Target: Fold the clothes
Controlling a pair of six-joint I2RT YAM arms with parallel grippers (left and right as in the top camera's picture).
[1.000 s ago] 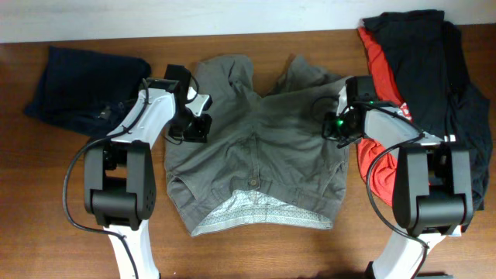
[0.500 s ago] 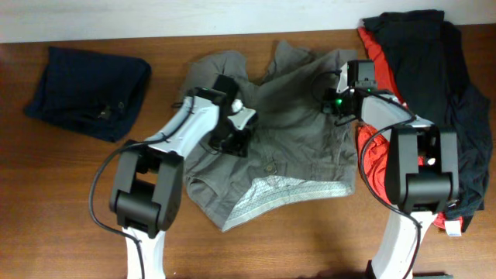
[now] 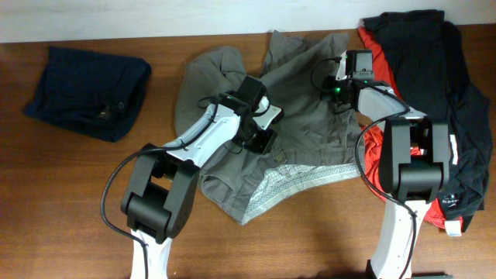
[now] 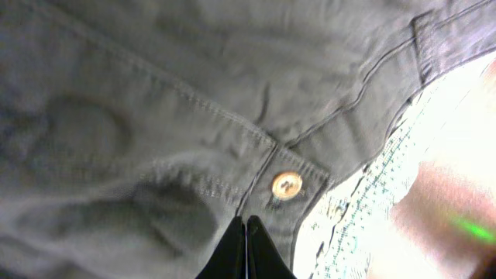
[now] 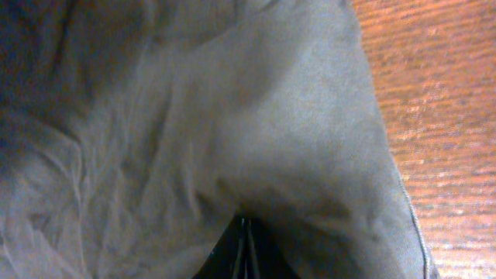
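Note:
The grey-olive shorts [image 3: 306, 128] lie crumpled across the middle of the table, with the pale lining [image 3: 298, 180] showing at the open waistband near the front. My left gripper [image 3: 260, 141] is shut above the shorts' fabric close to the waistband button [image 4: 286, 184]; its closed fingertips [image 4: 246, 226] hold nothing. My right gripper [image 3: 334, 85] is shut on the shorts near their back right edge; its fingertips [image 5: 246, 226] are buried in a fold of the shorts [image 5: 232, 116].
A dark navy denim garment [image 3: 89, 91] lies at the back left. A pile of red and black T-shirts [image 3: 434, 85] fills the right side, touching the right arm. Bare wooden table [image 5: 434, 77] shows beside the shorts' edge.
Both grippers moved, the left one far to the right, the right one back. The shorts were dragged right and rotated, bunching up; the waistband now slants toward the front.

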